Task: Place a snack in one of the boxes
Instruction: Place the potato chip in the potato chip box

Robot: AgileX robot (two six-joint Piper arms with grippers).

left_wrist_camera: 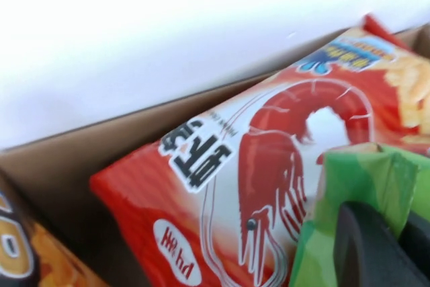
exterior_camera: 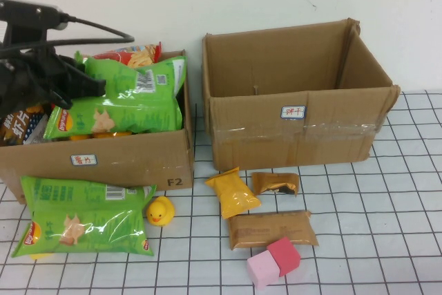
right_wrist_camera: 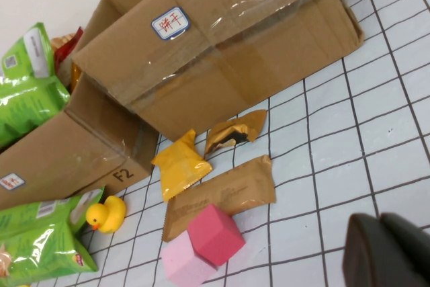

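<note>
My left gripper (exterior_camera: pixel 95 88) is over the left cardboard box (exterior_camera: pixel 103 160), shut on the edge of a green chip bag (exterior_camera: pixel 128 94) that lies tilted across the top of the box's contents. In the left wrist view its black fingers (left_wrist_camera: pixel 363 247) pinch the green bag (left_wrist_camera: pixel 356 173) just above a red shrimp-chip bag (left_wrist_camera: pixel 255 166) inside the box. The right box (exterior_camera: pixel 297 126) stands open and looks empty. My right gripper (right_wrist_camera: pixel 380 250) is out of the high view; its wrist view shows it shut and empty above the bare grid mat.
A second green chip bag (exterior_camera: pixel 86 219) and a yellow rubber duck (exterior_camera: pixel 159 211) lie in front of the left box. A yellow packet (exterior_camera: pixel 233 193), two brown packets (exterior_camera: pixel 275 183) (exterior_camera: pixel 271 229) and pink cubes (exterior_camera: pixel 275 260) lie before the right box.
</note>
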